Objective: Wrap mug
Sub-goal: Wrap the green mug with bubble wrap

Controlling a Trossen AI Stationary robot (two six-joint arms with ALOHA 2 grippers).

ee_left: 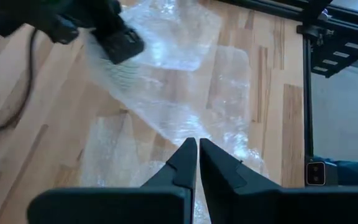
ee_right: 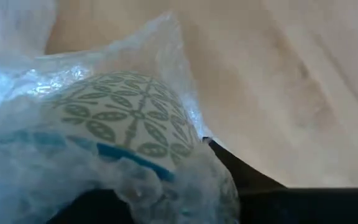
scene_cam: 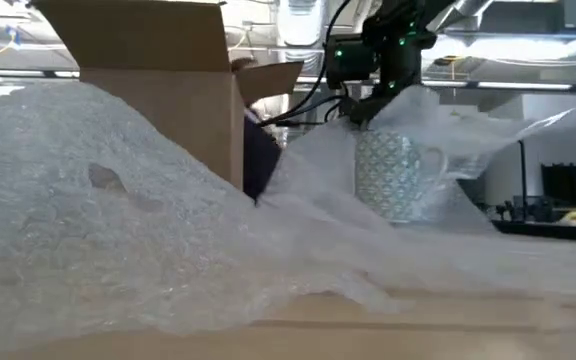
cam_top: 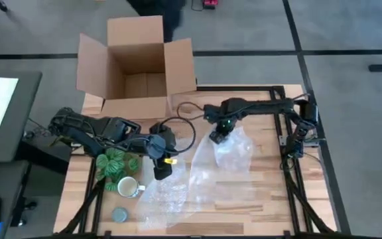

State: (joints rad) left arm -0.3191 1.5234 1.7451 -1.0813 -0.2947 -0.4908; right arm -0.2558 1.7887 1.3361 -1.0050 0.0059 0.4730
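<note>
The mug is small, round and cream-white with a darker inside. It stands upright on the wooden table, mouth up and bare of any wrapping. It sits well apart from the cardboard box, out past the box's near wall. Its 1 handle points sideways.

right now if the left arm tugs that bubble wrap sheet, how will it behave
Probably floppy: the bubble wrap sags in folds below the right gripper rather than holding shape. Likely very light, being thin and see-through with the table showing through. A pull may drag the patterned mug bundled inside it, which could tip.
</note>
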